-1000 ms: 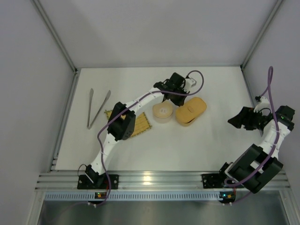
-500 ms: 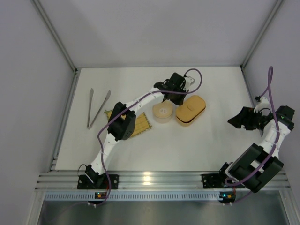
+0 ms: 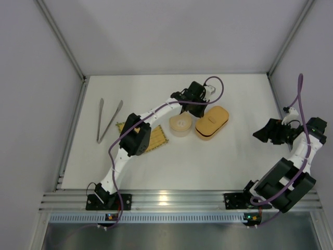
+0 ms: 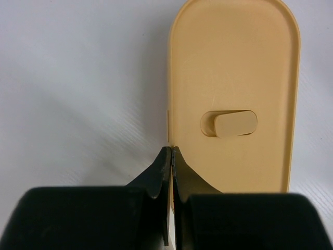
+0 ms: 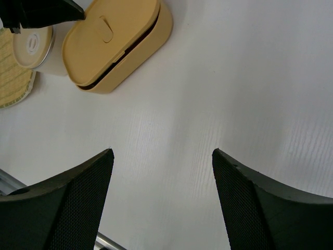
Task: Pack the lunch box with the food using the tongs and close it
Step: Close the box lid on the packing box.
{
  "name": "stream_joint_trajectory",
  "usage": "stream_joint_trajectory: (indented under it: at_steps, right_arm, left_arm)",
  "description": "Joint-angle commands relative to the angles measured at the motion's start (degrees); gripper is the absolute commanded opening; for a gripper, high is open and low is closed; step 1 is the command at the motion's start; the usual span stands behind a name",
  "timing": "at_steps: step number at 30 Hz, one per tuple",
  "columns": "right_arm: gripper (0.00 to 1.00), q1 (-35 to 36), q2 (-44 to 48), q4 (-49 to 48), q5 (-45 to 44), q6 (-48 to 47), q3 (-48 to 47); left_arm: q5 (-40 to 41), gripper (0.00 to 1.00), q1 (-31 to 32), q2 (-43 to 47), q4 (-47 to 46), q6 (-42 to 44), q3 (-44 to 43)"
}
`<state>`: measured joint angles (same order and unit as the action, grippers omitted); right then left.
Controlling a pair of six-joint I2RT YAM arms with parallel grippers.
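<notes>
Left claw (image 4: 171, 151) pinched shut on edge of lid (image 4: 234, 67) on lunch box (image 5: 136, 63); right claw (image 5: 162, 153) wide, empty, above surface (image 5: 250, 78).

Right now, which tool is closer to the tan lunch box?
The left. The left tool sits shut right at the edge of the lunch box; the right tool hangs open, well off to the box's right.

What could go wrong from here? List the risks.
1. The flat tan-orange plastic lid sits on the tan-orange oblong lunch box with a dark gap showing; the shut left hand at its edge could slide it off.
2. A shove could bump the round cream container alongside.
</notes>
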<state>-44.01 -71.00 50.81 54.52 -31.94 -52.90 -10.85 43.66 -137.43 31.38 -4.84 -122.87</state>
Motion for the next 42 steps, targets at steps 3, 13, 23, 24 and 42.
stream_joint_trajectory:
  at_steps: [3,13,23,24,42]
  right_arm:
    - [0.76,-0.5,0.1,-2.6,2.3,-1.7,0.0]
    - [0.76,-0.5,-0.4,-2.4,2.3,-2.3,-0.1]
    - [0.76,-0.5,-1.2,-2.5,2.8,-2.4,-0.3]
    - [0.76,-0.5,-1.2,-2.5,2.9,-2.4,-0.4]
    - [0.76,-0.4,-0.5,-2.7,3.3,-2.0,0.0]
  left_arm:
    - [-1.0,0.00,0.2,-0.4,-2.9,-0.3,0.1]
    - [-1.6,0.00,0.3,1.5,-3.7,0.2,3.3]
    - [-1.0,0.00,0.5,4.3,-4.4,1.0,5.8]
    - [-1.0,0.00,0.5,4.4,-4.5,1.0,6.4]
    - [-1.0,0.00,0.4,9.4,-3.3,1.6,8.7]
